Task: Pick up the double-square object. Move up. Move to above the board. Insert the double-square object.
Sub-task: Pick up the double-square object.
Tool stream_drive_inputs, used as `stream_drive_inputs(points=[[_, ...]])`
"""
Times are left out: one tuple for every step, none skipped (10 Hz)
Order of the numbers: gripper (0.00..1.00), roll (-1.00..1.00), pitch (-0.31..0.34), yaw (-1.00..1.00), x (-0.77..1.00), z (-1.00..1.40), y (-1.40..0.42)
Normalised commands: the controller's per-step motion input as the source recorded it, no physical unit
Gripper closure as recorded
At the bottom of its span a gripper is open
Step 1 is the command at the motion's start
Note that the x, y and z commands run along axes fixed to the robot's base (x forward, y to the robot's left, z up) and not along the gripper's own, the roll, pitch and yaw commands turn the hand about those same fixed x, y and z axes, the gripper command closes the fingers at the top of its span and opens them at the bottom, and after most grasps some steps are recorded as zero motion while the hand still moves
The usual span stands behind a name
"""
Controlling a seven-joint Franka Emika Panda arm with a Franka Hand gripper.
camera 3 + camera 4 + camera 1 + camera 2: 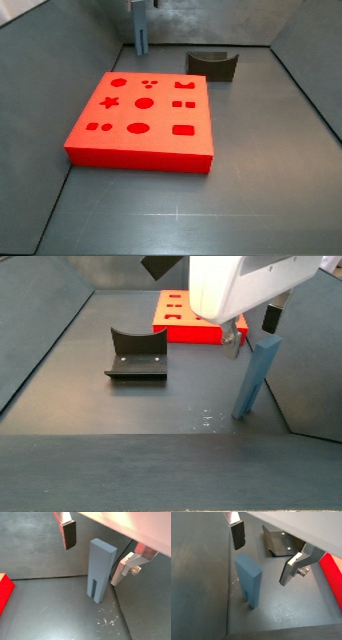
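Note:
The double-square object (100, 567) is a slim blue-grey piece standing upright on the dark floor, with its forked end down. It also shows in a wrist view (250, 579) and in both side views (139, 25) (258, 376). My gripper (97, 552) is open just above it, one finger (69, 534) on each side of its top and neither touching; it shows the same way in a wrist view (264, 554) and a side view (251, 328). The red board (144, 115) with darker shaped holes lies flat on the floor away from the piece, and a side view (171, 318) shows it behind the gripper.
The dark fixture (211, 64) stands on the floor between the board's far end and the back wall; it also shows in a side view (136, 356) and a wrist view (281, 543). Grey walls enclose the floor, and the piece stands close to one wall.

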Motion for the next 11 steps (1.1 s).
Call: stream_drive_inputs(points=[[0.00, 0.01, 0.000, 0.13, 0.00, -0.11, 0.19], [0.00, 0.05, 0.000, 0.14, 0.00, -0.24, 0.17], [0.00, 0.09, 0.000, 0.12, 0.00, -0.31, 0.15], [0.00, 0.10, 0.000, 0.11, 0.00, -0.34, 0.16], [0.00, 0.07, 0.000, 0.09, -0.04, -0.31, 0.17], [0.00, 0.01, 0.000, 0.07, -0.05, -0.25, 0.13], [0.00, 0.00, 0.000, 0.01, -0.08, -0.21, 0.09], [0.00, 0.00, 0.000, 0.00, -0.13, -0.17, 0.08], [0.00, -0.01, 0.000, 0.00, -0.13, -0.12, 0.07], [0.00, 0.00, 0.000, -0.03, -0.05, 0.00, 0.00], [0.00, 0.00, 0.000, 0.00, 0.00, 0.00, 0.00]])
